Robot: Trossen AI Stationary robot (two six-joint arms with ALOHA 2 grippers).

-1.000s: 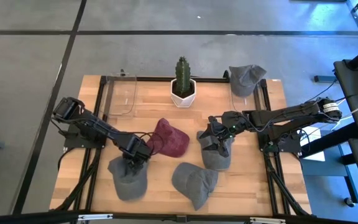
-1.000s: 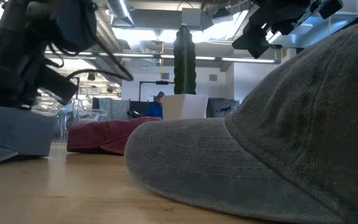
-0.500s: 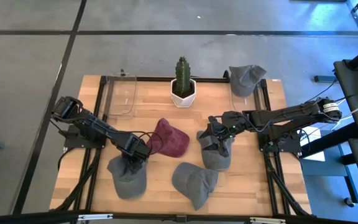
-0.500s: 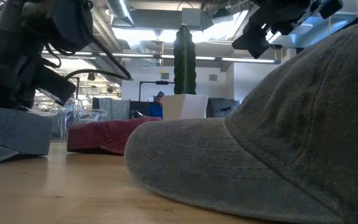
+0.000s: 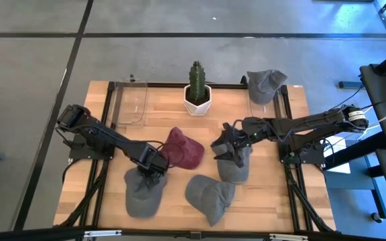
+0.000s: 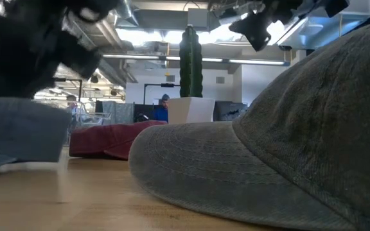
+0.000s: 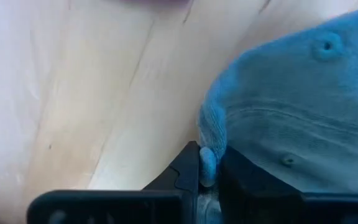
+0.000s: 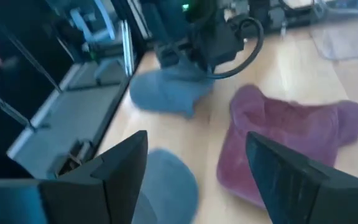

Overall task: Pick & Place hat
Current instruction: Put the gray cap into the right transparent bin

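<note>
My left gripper [image 5: 154, 165] is shut on a grey-blue hat [image 5: 143, 193] at the table's near left; the hat also shows in the low view [image 6: 18, 131]. My right gripper [image 5: 222, 148] is open and empty, its fingers [image 8: 124, 174] wide apart, above a grey hat [image 5: 234, 167] that lies on the table. A dark red hat [image 5: 183, 148] lies between the two grippers, and it also shows in the right wrist view [image 8: 291, 137]. Another grey hat [image 5: 210, 194] lies at the near middle. My left gripper pinches the hat's rim [image 7: 207, 163], a folded edge of cloth, between its two fingers. The fingers point almost straight down. The rest of the hat [image 7: 303, 112] spreads out beyond the fingers toward the near edge; lifted or on the table, I cannot tell.
A potted cactus [image 5: 196, 88] stands at the far middle, with a clear container [image 5: 133, 100] to its left. A fourth grey hat [image 5: 265, 84] lies at the far right corner. Bare wood shows along the near edge.
My left gripper has gone toward the table's right edge, and the grey-blue hat has gone along with it. My right gripper has gone toward the table's left and a little up, away from the grey hat, which stays where it was.
</note>
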